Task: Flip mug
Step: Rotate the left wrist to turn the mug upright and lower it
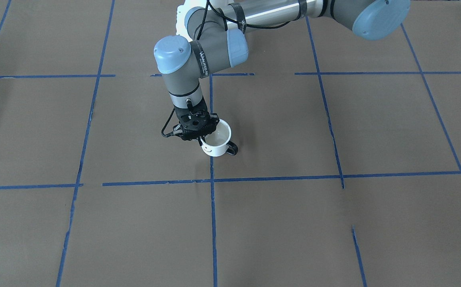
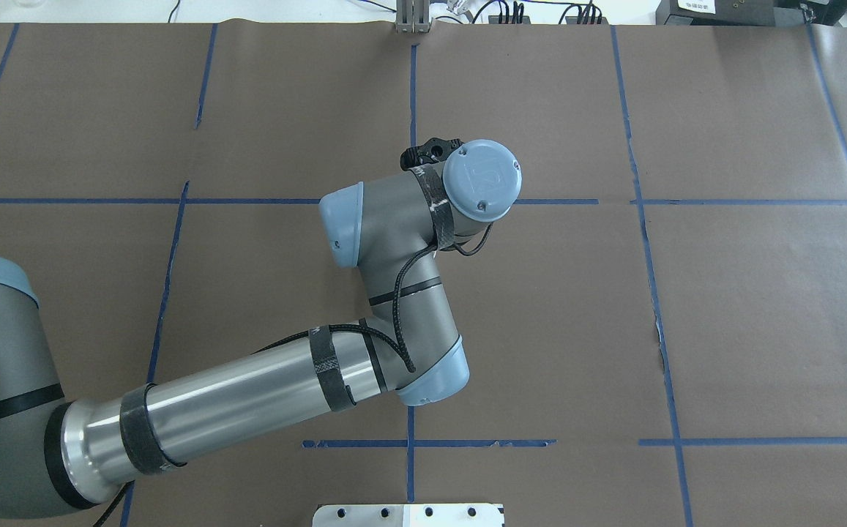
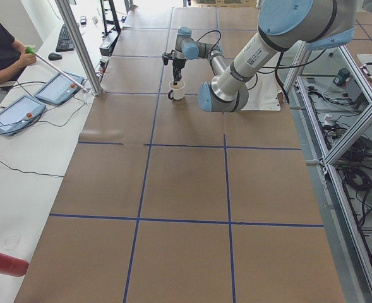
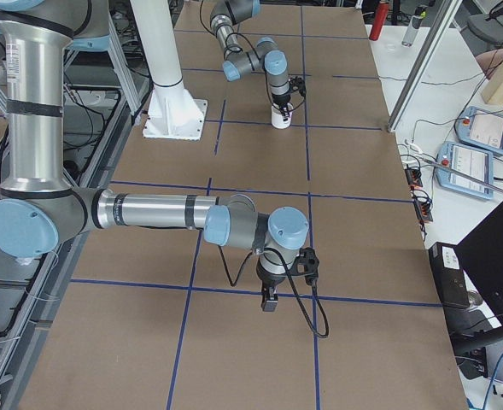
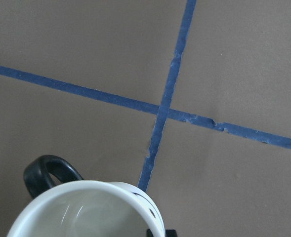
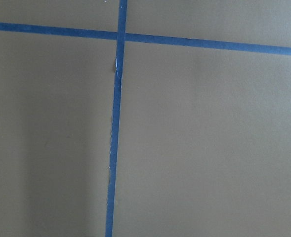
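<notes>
The mug (image 1: 214, 150) is white with a black handle and stands upright, mouth up, near the middle of the brown table. It also shows in the exterior left view (image 3: 177, 92), the exterior right view (image 4: 280, 117) and the left wrist view (image 5: 86, 212). My left gripper (image 1: 201, 139) points straight down and is shut on the mug's rim, on the side away from the handle. In the overhead view my wrist hides the mug, and only the gripper's black body (image 2: 430, 150) shows. My right gripper (image 4: 269, 301) hangs low over the table far from the mug. I cannot tell whether it is open or shut.
Blue tape lines (image 1: 212, 180) divide the brown paper into squares. A person (image 3: 2, 50) sits at the side bench with tablets (image 3: 58, 88). A metal post (image 3: 78, 44) stands at the table's edge, and a red cylinder (image 3: 2, 262) stands on the bench.
</notes>
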